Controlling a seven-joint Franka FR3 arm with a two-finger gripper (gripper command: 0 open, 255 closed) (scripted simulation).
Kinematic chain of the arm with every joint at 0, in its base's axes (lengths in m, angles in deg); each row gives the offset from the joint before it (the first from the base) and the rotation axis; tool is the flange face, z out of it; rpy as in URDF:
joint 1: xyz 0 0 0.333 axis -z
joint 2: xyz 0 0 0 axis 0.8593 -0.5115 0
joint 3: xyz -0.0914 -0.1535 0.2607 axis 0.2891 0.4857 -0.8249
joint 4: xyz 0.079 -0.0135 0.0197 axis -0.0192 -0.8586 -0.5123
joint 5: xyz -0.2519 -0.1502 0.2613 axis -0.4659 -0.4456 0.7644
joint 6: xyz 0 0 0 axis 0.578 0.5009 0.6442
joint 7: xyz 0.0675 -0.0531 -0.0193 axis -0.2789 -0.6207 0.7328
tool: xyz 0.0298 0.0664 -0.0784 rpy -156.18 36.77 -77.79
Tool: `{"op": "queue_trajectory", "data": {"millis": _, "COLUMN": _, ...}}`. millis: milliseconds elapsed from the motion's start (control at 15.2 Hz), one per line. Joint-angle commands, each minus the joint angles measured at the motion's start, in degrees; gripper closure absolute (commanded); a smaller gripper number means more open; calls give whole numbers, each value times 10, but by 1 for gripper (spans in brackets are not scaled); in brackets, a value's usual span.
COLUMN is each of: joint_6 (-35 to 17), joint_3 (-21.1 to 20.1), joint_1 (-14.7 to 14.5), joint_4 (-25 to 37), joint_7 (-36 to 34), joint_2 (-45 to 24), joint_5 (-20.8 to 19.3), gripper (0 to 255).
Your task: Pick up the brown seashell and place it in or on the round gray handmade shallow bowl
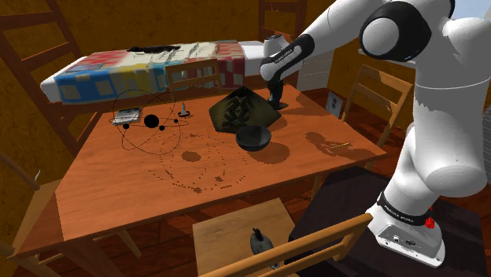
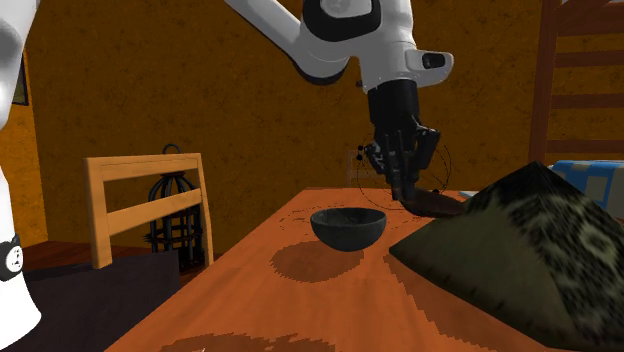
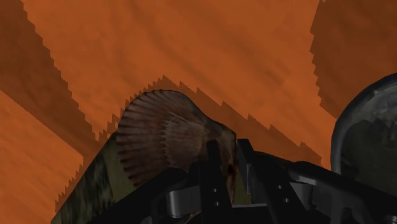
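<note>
Shoulder view, left to right: a wire orbit model [image 1: 149,122] carrying black balls stands at the upper left of the wooden table [image 1: 142,197]. A dark patterned pyramid [image 1: 242,110] sits at upper centre, with the dark round bowl [image 1: 253,138] just below it. The black gripper [image 1: 277,101] is lowered at the pyramid's right.

Wrist view: the ribbed brown seashell [image 3: 162,137] lies at frame centre, its hinge end clasped between the two fingers [image 3: 213,167]. The bowl's rim shows at the right edge, near the seashell but apart from it. Whether the seashell is clear of the table cannot be told.
</note>
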Motion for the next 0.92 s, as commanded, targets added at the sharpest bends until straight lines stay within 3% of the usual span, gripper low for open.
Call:
{"op": "queue_trajectory", "data": {"millis": 0, "joint_6": 15, "joint_3": 2, "joint_1": -2, "joint_4": 7, "joint_7": -1, "joint_2": 9, "joint_5": -5, "gripper": 255}}
{"op": "queue_trajectory", "data": {"millis": 198, "joint_6": 32, "joint_3": 5, "joint_1": -5, "joint_4": 16, "joint_7": -2, "joint_2": 18, "joint_5": -10, "gripper": 255}}
{"op": "queue_trajectory", "data": {"millis": 858, "joint_6": 69, "joint_3": -29, "joint_1": -103, "joint_4": -8, "joint_7": -149, "joint_2": 65, "joint_5": -54, "gripper": 255}}
